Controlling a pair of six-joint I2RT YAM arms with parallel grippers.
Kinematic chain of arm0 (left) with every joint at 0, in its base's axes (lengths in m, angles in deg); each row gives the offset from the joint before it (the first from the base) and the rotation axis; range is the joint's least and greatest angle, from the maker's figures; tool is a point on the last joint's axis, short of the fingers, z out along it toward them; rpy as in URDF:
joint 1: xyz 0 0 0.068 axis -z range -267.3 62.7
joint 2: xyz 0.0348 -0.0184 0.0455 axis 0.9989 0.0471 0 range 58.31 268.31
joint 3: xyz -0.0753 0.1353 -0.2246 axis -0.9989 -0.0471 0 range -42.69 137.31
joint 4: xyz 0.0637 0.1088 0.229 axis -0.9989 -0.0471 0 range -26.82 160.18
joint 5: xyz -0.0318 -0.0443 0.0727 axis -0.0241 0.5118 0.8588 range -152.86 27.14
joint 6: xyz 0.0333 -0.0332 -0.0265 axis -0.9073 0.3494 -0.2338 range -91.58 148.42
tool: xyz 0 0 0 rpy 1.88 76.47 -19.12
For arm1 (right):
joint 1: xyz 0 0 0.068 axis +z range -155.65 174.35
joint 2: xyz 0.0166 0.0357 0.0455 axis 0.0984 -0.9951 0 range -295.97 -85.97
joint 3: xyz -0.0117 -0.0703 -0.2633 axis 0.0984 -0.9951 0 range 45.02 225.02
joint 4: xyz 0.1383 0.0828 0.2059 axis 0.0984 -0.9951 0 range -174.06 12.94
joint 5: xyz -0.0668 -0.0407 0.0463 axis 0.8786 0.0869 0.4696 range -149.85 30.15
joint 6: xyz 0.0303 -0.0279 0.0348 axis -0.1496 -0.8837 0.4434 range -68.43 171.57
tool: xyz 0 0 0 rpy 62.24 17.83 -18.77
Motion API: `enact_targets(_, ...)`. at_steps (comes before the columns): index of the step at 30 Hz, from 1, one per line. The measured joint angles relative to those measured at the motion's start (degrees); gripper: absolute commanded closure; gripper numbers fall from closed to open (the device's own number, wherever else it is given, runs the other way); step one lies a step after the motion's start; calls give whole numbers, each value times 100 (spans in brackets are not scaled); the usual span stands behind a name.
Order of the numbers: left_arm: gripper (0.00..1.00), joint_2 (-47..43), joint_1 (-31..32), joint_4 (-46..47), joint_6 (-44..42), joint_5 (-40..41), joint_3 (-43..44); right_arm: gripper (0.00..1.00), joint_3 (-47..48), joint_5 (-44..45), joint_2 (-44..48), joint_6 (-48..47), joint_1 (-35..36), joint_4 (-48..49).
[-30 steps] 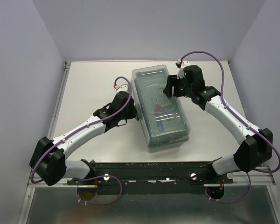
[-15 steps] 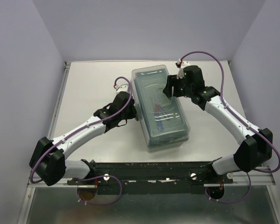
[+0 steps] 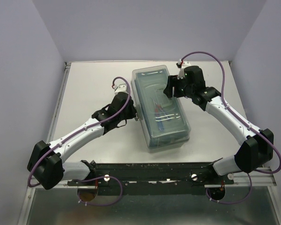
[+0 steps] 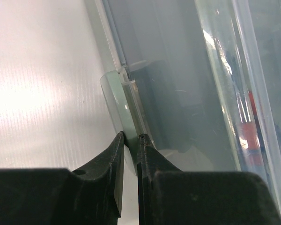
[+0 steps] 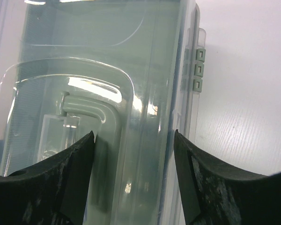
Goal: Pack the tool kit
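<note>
The tool kit box (image 3: 161, 108) is a clear plastic case with its lid on. It lies in the middle of the table (image 3: 91, 84), with the long side running from near to far and a little turned. Through the lid the top view shows some tools (image 3: 159, 114) inside, red and blue, but their kind is not possible to tell.

The left wrist view shows something the top view hides: a small translucent latch tab (image 4: 117, 98) stands out from the left wall of the box. The left gripper (image 4: 130, 138) has its two fingers almost together, and the lower edge of this tab sits in the thin gap between them, so it is clamped on the tab. From above, the left gripper (image 3: 135, 116) only appears as a dark shape just beside the left wall.

The right gripper (image 5: 133, 136) has its fingers wide apart over the far part of the lid. Its own camera shows a moulded handle (image 5: 91, 117) set in the lid between the fingers, and three green hinge clips (image 5: 199, 70) on the right edge of the box. Whether the fingers touch the lid, I cannot tell.
</note>
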Motion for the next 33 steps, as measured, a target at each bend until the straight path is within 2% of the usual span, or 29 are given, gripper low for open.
enact_targets(20,82,-9,-35,1036,138,-208,-354,41,-2,2,0,0,0,7)
enact_targets(29,62,-120,-35,1056,-87,-201,-452,41,-2,2,0,0,0,9)
enact_targets(33,57,-293,-33,1014,-365,-166,-374,41,-2,2,-2,0,0,9)
